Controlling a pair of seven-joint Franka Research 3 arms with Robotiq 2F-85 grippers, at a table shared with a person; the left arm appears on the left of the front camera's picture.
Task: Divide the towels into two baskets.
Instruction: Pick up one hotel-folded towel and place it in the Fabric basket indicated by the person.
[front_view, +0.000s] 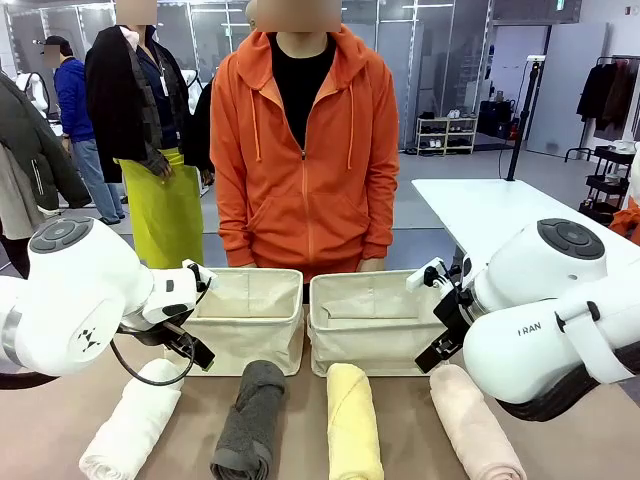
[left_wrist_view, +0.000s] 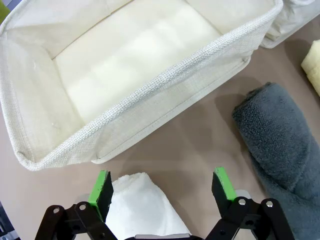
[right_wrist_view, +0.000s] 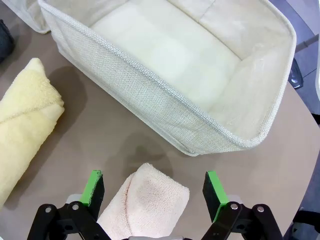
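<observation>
**Taupe table (front_view: 408, 425), everything lined up, nothing sorted**

From where I'm standing the tabletop is a matte brownish-grey. Call the person in the orange hoodie (front_view: 305, 150) 12 o'clock. The left basket (front_view: 250, 335) then sits around 11 and the right basket (front_view: 365, 345) around 1, side by side, both empty inside.

Closer to the robot there's a row of rolls. The white towel (front_view: 130, 428) is at 8, the dark grey towel (front_view: 248, 420) at 7, the pale yellow towel (front_view: 352, 425) at 5 and the pale pink towel (front_view: 475, 428) at 4. Each lies apart from its neighbours with one end pointing at the baskets.

The left gripper (left_wrist_view: 162, 186) hangs over the basket-side end of the white towel. Its jaws are spread wide, with a green pad on either side of the roll, not clamping it. The right gripper (right_wrist_view: 154, 186) is the same over the pale pink towel, released and straddling. I can't tell if any pad actually brushes the cloth.

Room-wise, there are glass partitions along the back and a white table (front_view: 490, 205) off at 2 o'clock. There's a low shelf unit (front_view: 447, 133) behind that and dark clothes on a rack (front_view: 612, 90) at 3. A person in a blue jacket (front_view: 72, 100) is standing at 10.
</observation>
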